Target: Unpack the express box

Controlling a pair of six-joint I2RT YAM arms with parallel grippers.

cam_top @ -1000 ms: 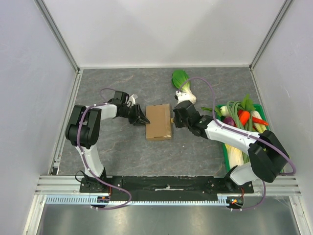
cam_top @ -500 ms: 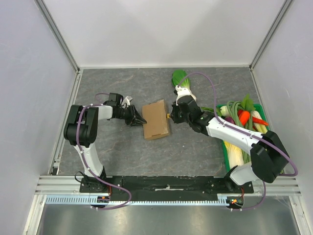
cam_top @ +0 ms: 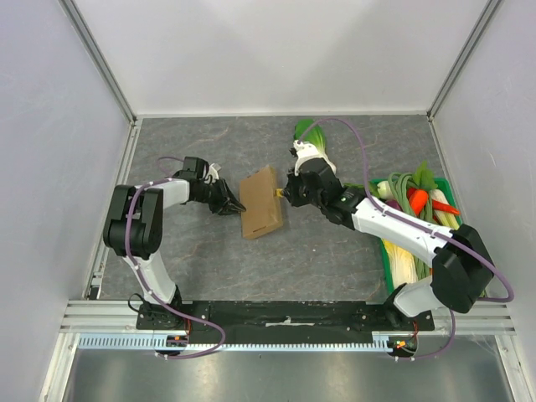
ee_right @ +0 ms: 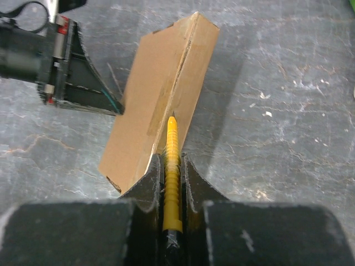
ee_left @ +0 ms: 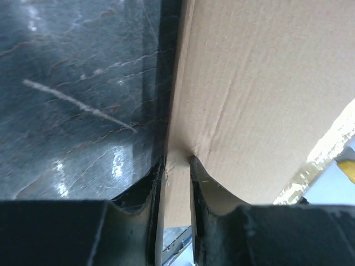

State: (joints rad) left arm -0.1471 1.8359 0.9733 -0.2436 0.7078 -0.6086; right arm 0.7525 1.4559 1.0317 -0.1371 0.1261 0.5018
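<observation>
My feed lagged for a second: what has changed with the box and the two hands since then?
The box turned counterclockwise in the overhead view, tilted up and slid left. The left hand, pinching its edge, pulled back left; the right hand, holding the yellow tool against the box, pushed left and farther out. The vegetables and crate stayed put.

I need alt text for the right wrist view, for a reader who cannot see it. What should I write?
The right gripper, seen from its own wrist, clamps a thin yellow ridged tool whose tip lies against the side of a small flat brown cardboard box, which is tilted up on edge. The left gripper holds the box's far side above a grey marbled table.
</observation>
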